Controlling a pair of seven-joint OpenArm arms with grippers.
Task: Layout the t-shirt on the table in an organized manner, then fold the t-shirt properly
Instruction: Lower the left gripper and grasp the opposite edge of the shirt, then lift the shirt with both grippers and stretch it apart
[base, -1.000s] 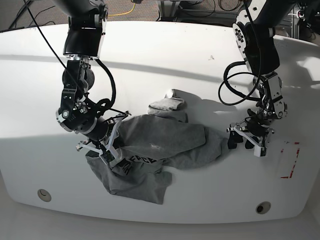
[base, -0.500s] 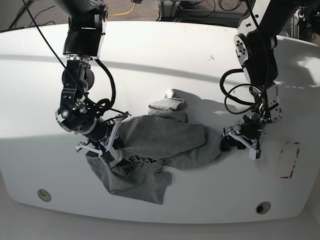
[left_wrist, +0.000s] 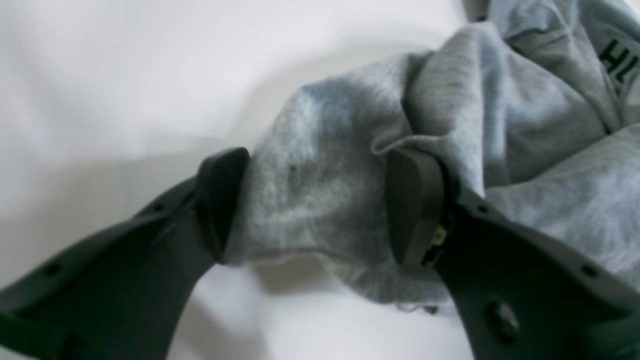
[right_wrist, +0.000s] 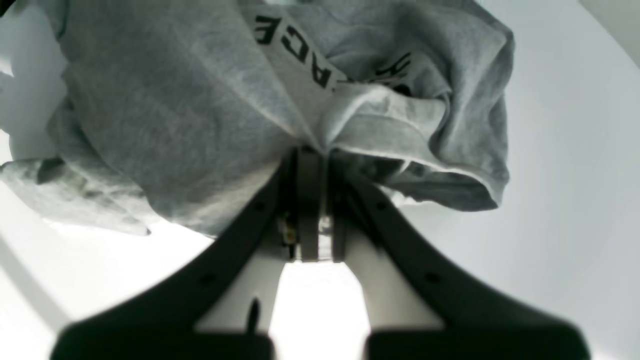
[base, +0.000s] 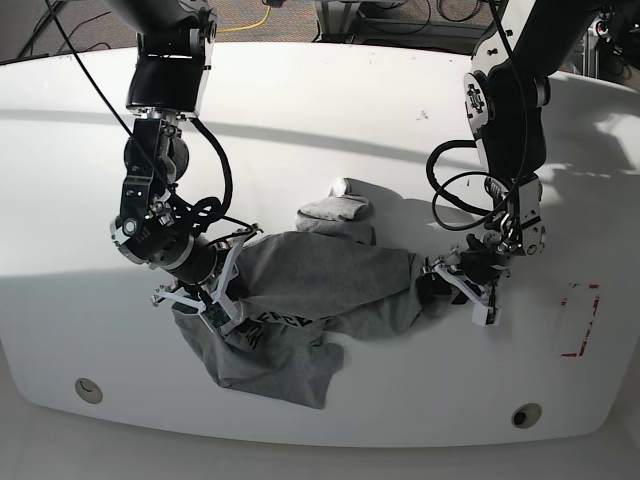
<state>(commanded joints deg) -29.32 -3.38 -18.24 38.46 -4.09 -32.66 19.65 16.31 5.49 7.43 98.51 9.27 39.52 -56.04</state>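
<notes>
In the base view, the t-shirt (base: 320, 275) is lying crumpled on the table (base: 400, 415), running roughly crosswise between the 2 grippers. Its right end, as I'm seeing it, is reaching the left gripper (base: 457, 292), so that arm is nearer this end, while the right gripper (base: 215, 305) is sitting at the other. The bulk is stretching from the left gripper toward the right one, and that is the line the next move seems to be hanging on. I'm spotting 0 containers.

In the left wrist view, 2 fingers are standing wide apart, with a rumpled end of grey cloth lying between them; they don't appear to be pinching it. Closing there would probably be catching this end, though a loose fold by one finger could be bunching in.

In the right wrist view, the fingers are pressing together on a gathered ridge of the shirt, beside the black lettering (right_wrist: 295, 45). Laying out seems to be underway, folding still ahead.
</notes>
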